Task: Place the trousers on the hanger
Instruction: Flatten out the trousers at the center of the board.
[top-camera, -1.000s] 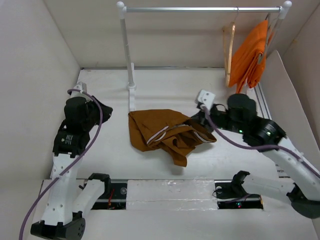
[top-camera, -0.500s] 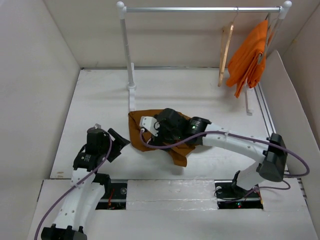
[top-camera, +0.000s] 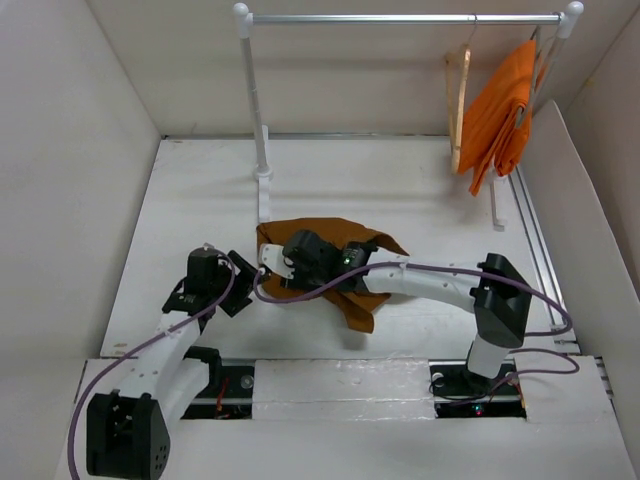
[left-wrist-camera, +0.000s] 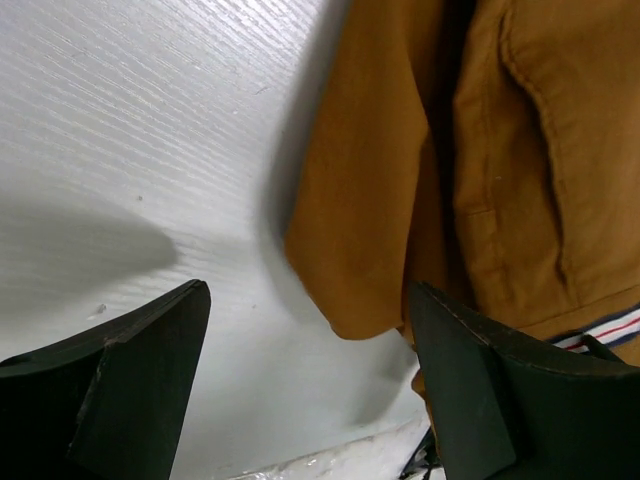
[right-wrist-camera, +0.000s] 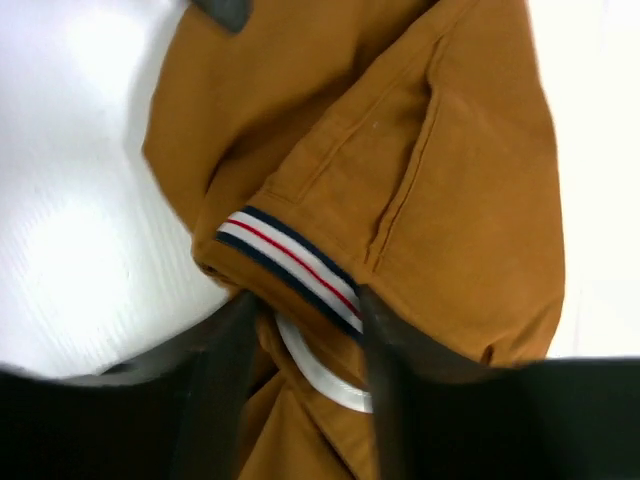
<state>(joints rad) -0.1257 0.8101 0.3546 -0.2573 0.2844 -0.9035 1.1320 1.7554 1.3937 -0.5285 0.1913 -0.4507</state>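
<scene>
Left claw (left-wrist-camera: 307, 292) spread wide, gripping nothing, nosed up to the left edge of the trousers (top-camera: 330, 232). Right claw (right-wrist-camera: 305, 298) part-open, astride the striped waistband (right-wrist-camera: 290, 262); pinched or not, cannot tell. Both shut a second ago, the left off to the side, the right already over the crumpled heap on the table (top-camera: 200, 190); both since lowered and opened, the right now closing again. Looks like the start of the pick-up, nothing lifted yet. Hanger (top-camera: 459, 100) on the rail (top-camera: 400, 17) beside an orange garment (top-camera: 500, 100), well apart from the trousers. No brand, label or legible writing; only that navy, white and red band.
</scene>
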